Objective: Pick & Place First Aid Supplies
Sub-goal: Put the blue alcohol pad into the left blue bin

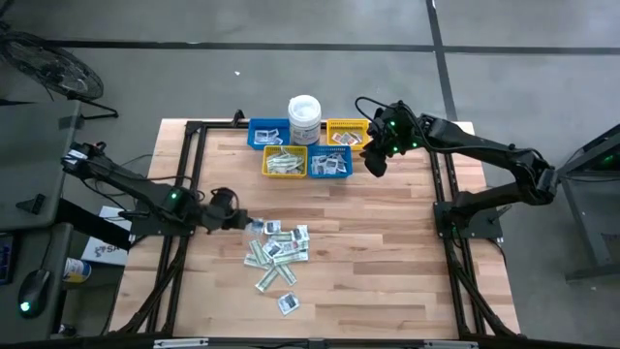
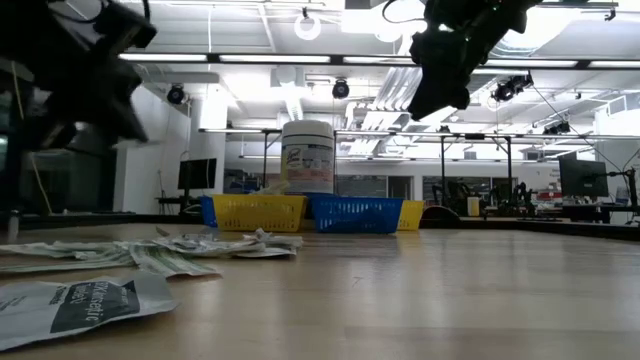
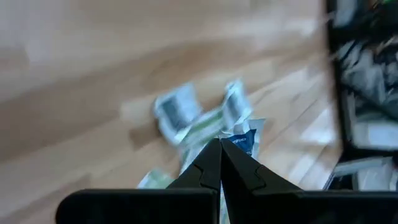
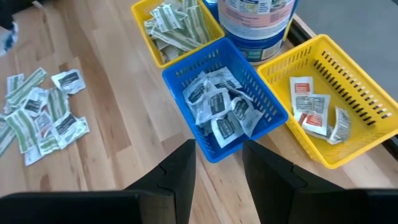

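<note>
The first aid supplies lie as a loose pile of flat packets (image 1: 277,248) on the wooden table, white squares and green-and-white strips. My left gripper (image 1: 239,222) hovers at the pile's left edge, shut on a small white packet with blue print (image 3: 247,140). My right gripper (image 4: 217,163) hangs open and empty above the front of a blue bin (image 4: 267,102) that holds white square packets. The bins stand in a cluster at the table's far side. My left gripper pinches the white-and-blue packet by one edge (image 3: 231,144) between its two fingertips (image 3: 211,163). The fingers slant down from the table's left side. The packet sticks out past the tips, above the pile; the view is blurred and shows no more.
Beside that bin stand a yellow bin with green strips (image 1: 285,161), a yellow bin with red-printed packets (image 1: 346,133), another blue bin (image 1: 268,133) and a white lidded tub (image 1: 303,118). Black frame rails (image 1: 190,174) run along both table sides. Bare wood lies right of the pile.
</note>
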Action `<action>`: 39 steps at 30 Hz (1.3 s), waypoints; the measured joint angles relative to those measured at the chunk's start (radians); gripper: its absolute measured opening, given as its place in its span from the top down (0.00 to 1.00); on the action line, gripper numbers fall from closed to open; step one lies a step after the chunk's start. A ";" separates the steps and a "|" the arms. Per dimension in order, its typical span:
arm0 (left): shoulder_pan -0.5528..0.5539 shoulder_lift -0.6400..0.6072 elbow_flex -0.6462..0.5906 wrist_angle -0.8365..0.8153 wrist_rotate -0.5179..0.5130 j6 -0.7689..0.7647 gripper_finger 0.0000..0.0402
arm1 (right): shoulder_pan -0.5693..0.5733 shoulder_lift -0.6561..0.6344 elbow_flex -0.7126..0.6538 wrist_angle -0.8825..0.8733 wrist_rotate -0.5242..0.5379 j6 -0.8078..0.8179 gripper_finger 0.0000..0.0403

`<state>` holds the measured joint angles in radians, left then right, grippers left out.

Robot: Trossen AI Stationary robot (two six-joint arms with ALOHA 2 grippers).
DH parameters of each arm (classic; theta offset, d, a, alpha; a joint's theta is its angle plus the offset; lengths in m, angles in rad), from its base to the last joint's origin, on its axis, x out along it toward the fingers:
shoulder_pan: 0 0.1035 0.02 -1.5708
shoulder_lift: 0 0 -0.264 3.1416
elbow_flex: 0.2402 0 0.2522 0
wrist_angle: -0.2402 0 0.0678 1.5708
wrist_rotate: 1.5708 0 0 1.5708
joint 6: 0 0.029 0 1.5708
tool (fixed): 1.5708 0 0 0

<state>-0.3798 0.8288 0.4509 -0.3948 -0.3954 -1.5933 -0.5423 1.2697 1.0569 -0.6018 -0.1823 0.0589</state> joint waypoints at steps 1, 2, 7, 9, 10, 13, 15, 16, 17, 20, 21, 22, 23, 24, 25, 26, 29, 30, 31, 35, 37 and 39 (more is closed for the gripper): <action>0.000 0.000 0.010 0.001 -0.031 0.008 1.00 | 0.000 0.000 0.000 0.000 0.003 0.000 0.69; 0.000 0.000 0.021 -0.001 -0.066 0.020 1.00 | 0.000 0.000 0.000 0.000 0.008 0.000 0.69; 0.005 0.000 0.067 0.002 -0.257 0.086 1.00 | 0.000 0.000 0.000 0.000 0.019 0.010 0.69; 0.039 -0.001 0.078 0.002 -0.301 0.112 1.00 | 0.000 0.000 0.000 0.000 0.019 0.012 0.69; 0.068 -0.001 0.082 0.003 -0.301 0.132 1.00 | 0.000 0.000 0.000 0.000 0.019 0.017 0.69; 0.189 -0.001 0.091 0.003 -0.227 0.234 1.00 | 0.000 0.000 0.000 0.002 0.020 0.020 0.69; 0.288 -0.002 0.093 0.022 -0.132 0.320 1.00 | 0.000 0.000 0.000 0.011 0.034 0.020 0.69; 0.339 -0.001 0.093 0.037 -0.082 0.366 1.00 | 0.000 0.000 0.000 0.016 0.045 0.021 0.69; 0.392 -0.001 0.093 0.053 -0.033 0.416 1.00 | 0.000 0.000 0.000 0.020 0.058 0.027 0.69; 0.547 -0.001 0.094 0.084 0.104 0.546 1.00 | 0.000 0.000 0.000 0.038 0.097 0.038 0.69; 0.600 -0.001 0.094 0.092 0.141 0.589 1.00 | 0.000 0.000 0.000 0.044 0.110 0.038 0.69; 0.650 -0.001 0.094 0.097 0.182 0.629 1.00 | 0.000 0.000 0.000 0.049 0.122 0.038 0.69; 0.703 -0.002 0.094 0.100 0.214 0.668 1.00 | 0.000 0.000 0.000 0.053 0.133 0.042 0.69; 0.754 -0.001 0.094 0.100 0.251 0.703 1.00 | 0.000 0.000 0.000 0.056 0.145 0.050 0.69; 0.807 -0.001 0.094 0.101 0.288 0.738 1.00 | 0.000 0.000 0.000 0.057 0.156 0.059 0.69; 0.860 0.003 0.094 0.107 0.331 0.773 1.00 | 0.000 0.000 0.000 0.060 0.167 0.068 0.69; 1.012 0.025 0.094 0.129 0.459 0.869 1.00 | 0.000 0.000 0.000 0.067 0.197 0.083 0.69; 1.060 0.036 0.094 0.145 0.499 0.897 1.00 | 0.000 0.000 0.000 0.070 0.205 0.092 0.69; 1.106 0.051 0.094 0.169 0.537 0.926 1.00 | 0.000 0.000 0.000 0.074 0.215 0.098 0.69; 1.261 0.133 0.094 0.253 0.661 1.013 1.00 | 0.000 0.000 0.000 0.088 0.248 0.104 0.69; 1.325 0.189 0.095 0.299 0.711 1.049 1.00 | 0.000 0.000 0.000 0.098 0.259 0.122 0.69; 1.376 0.254 0.095 0.350 0.764 1.071 1.00 | 0.000 0.000 0.000 0.104 0.272 0.137 0.69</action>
<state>0.9962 1.0832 0.5457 -0.0452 0.3688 -0.5224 -0.5426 1.2697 1.0569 -0.4980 0.0902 0.1964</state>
